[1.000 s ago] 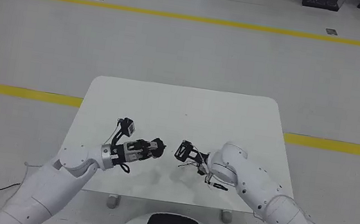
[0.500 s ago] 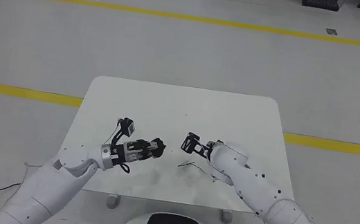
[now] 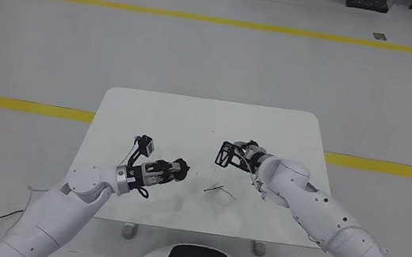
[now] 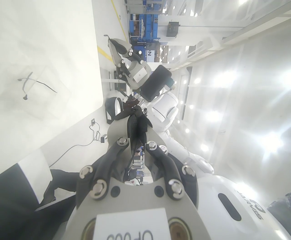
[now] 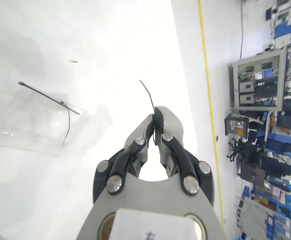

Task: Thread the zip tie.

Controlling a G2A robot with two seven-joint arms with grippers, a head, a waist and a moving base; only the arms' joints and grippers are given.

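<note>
My right gripper [image 5: 154,119] is shut on a thin black zip tie [image 5: 147,94], whose tail curves out past the fingertips. In the top view this gripper [image 3: 226,154] hangs over the middle of the white table [image 3: 191,118]. My left gripper [image 3: 178,168] is held a short way to its left, nearer the front edge. Its dark fingers [image 4: 136,118] are shut, and I cannot tell whether anything is between them. Two more black zip ties [image 5: 48,97] lie crossed on a clear plastic bag [image 5: 27,127], on the table between the grippers [image 3: 217,188].
The table's front edge runs close behind both arms. Its rounded right corner and a yellow floor line [image 5: 205,68] lie beyond the right gripper. The far half of the table is bare white surface.
My right gripper has risen from the loose zip ties and moved away from the left gripper, toward the table's far right. The left arm has stayed still.
</note>
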